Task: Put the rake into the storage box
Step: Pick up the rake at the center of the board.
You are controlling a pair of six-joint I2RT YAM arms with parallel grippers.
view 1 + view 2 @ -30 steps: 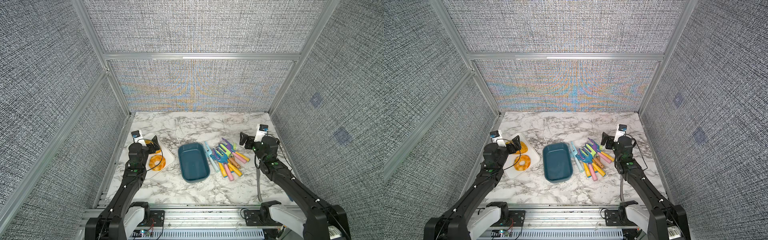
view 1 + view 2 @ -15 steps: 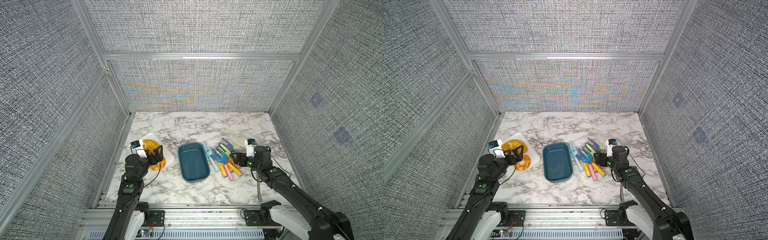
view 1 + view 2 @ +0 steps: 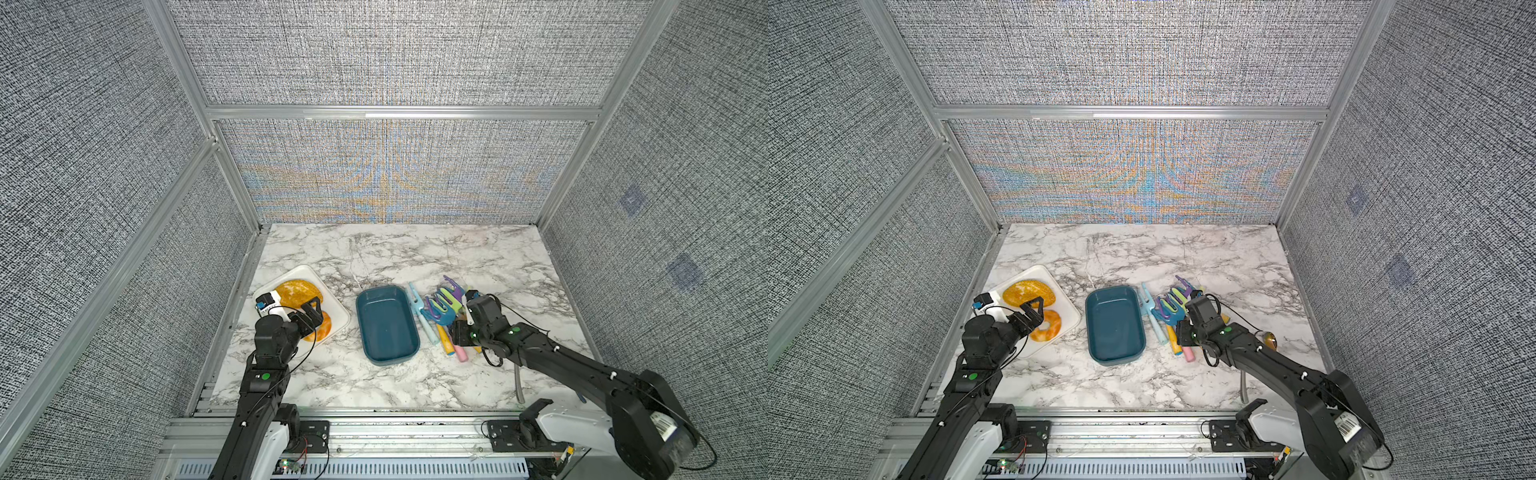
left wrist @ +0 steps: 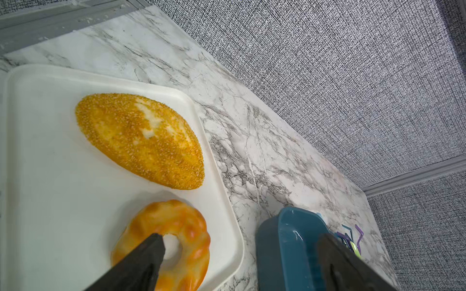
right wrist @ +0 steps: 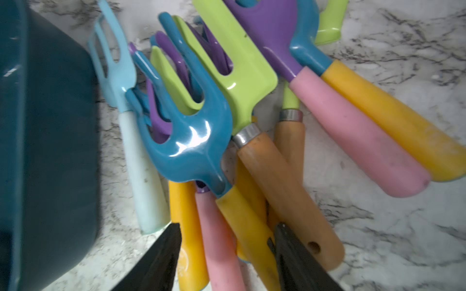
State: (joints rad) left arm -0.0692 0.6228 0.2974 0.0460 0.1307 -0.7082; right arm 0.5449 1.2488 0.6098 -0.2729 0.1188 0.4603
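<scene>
The storage box (image 3: 388, 324) (image 3: 1115, 322), a dark teal tub, stands empty at mid-table. Right of it lies a pile of coloured garden tools. On top is the rake (image 5: 191, 141) (image 3: 438, 316), blue-headed with a yellow handle. My right gripper (image 5: 228, 231) (image 3: 456, 333) is down on the pile's near end. Its jaws are part-way closed around the rake's handle and the pink and yellow handles beside it. No firm grip shows. My left gripper (image 4: 240, 238) (image 3: 309, 313) hangs open and empty over the white tray's near corner.
The white tray (image 3: 337, 321) at the left holds a seeded bread roll (image 4: 141, 141) and a ring-shaped pastry (image 4: 184, 226). A grey rod (image 3: 517, 386) lies by the right arm near the front edge. Fabric walls enclose the table on three sides.
The right gripper came forward and down onto the tool handles and its jaws narrowed. The left arm drew back toward the front, uncovering the tray, and stayed open.
</scene>
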